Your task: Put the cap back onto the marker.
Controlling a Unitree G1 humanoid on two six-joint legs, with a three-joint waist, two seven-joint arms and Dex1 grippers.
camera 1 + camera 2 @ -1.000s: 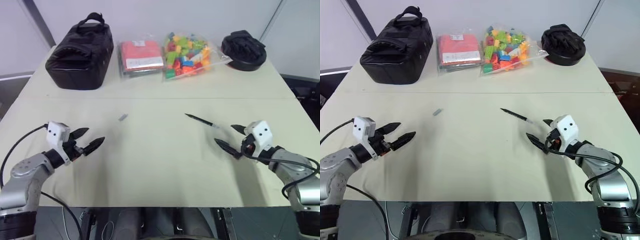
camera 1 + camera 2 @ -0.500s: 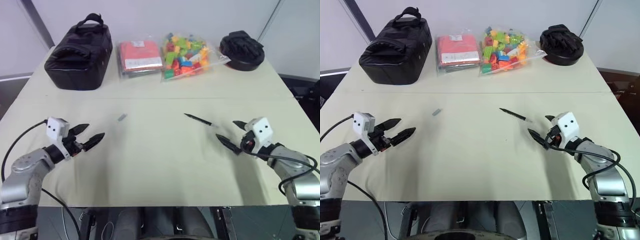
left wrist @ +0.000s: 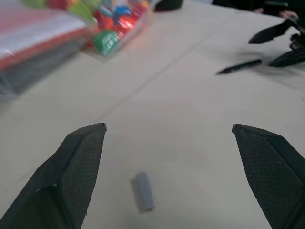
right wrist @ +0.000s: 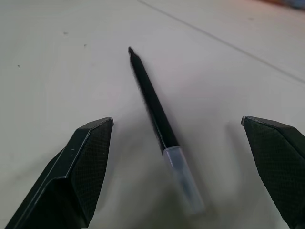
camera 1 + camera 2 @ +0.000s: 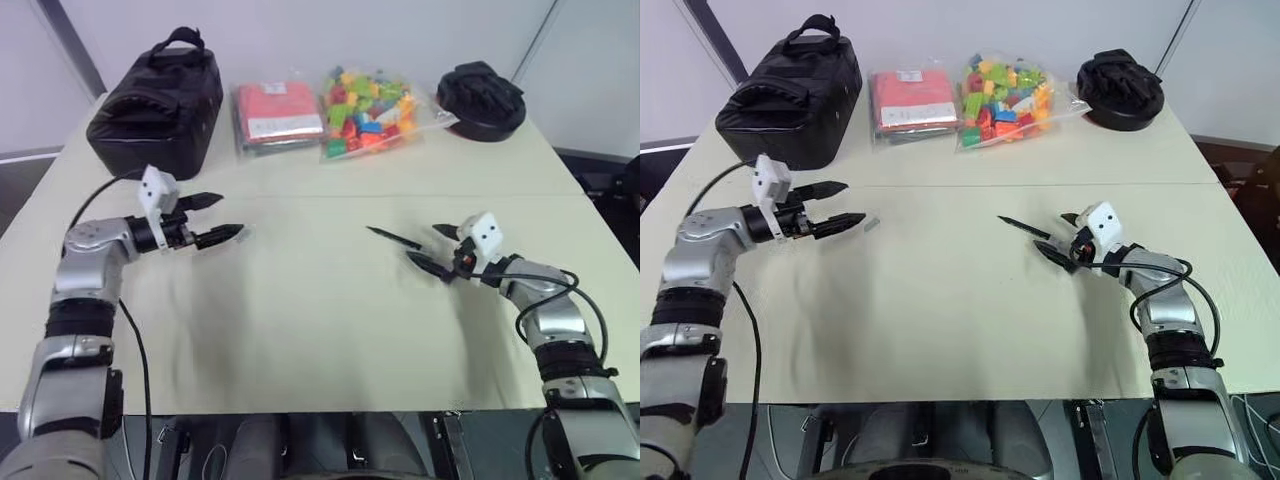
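Observation:
The cap (image 5: 872, 224), a tiny pale grey tube, lies on the cream table left of centre. My left gripper (image 5: 854, 201) is open just to its left, and in the left wrist view the cap (image 3: 144, 191) lies on the table between the spread fingers of the left gripper (image 3: 168, 127), untouched. Right of centre lies the marker (image 5: 392, 238), a thin black stick with its point toward the far left and its clear end near my right gripper (image 5: 424, 243). That gripper is open, and the marker (image 4: 155, 107) rests between its fingers in the right wrist view.
Along the table's far side stand a black bag (image 5: 160, 100), a red packet (image 5: 275, 112), a clear bag of coloured bricks (image 5: 372, 108) and a black glove-like object (image 5: 485, 95). A seam (image 5: 320, 197) crosses the table behind cap and marker.
Both arms have reached forward and inward from the near edge. The left gripper now flanks the cap, the right gripper flanks the marker's clear end. Both stayed open.

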